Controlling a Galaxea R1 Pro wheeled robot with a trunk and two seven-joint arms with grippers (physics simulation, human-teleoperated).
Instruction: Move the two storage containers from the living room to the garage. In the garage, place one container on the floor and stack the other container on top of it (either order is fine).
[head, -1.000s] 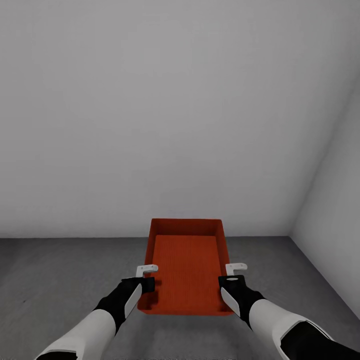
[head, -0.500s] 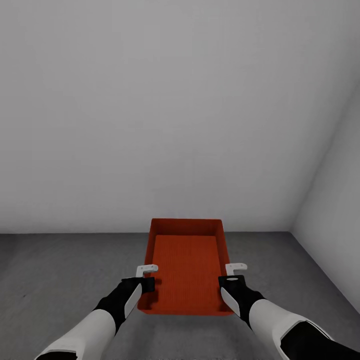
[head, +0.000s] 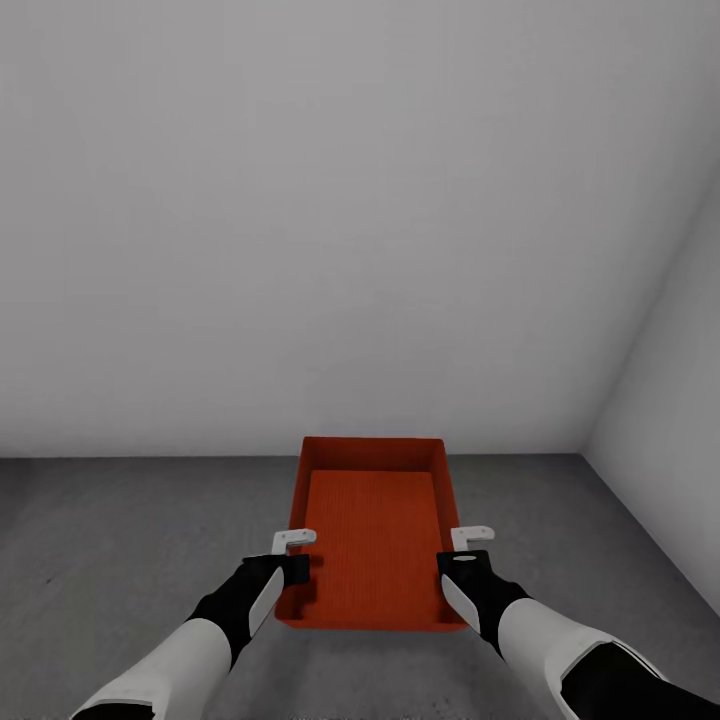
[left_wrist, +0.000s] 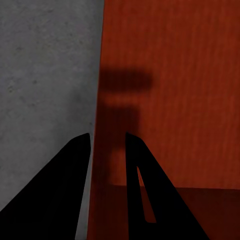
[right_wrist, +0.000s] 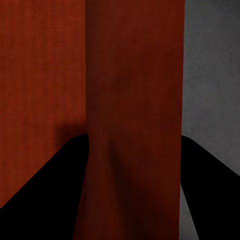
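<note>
1. carrying one orange-red storage container between both grippers, held out ahead of the trunk over the grey concrete floor and short of the white-grey wall; probably the garage, judging by those bare surfaces.
2. pinching the container's left side wall with the left gripper: in the left wrist view one dark finger sits outside the wall and the other inside it.
3. pinching the right side wall with the right gripper: in the right wrist view the wall runs between the two dark fingers, closed against it.
4. looks like the setting-down step: lower both arms at the same rate so the base stays level and meets the floor flat.
5. keep both pinches firm until the base rests on the concrete; letting go of one side early would likely tip the box.
6. leave room from the wall and the corner at the right, so the second container can be stacked on top squarely.
7. open both grippers only once the box is settled, then lift straight up clear of the rims.
</note>
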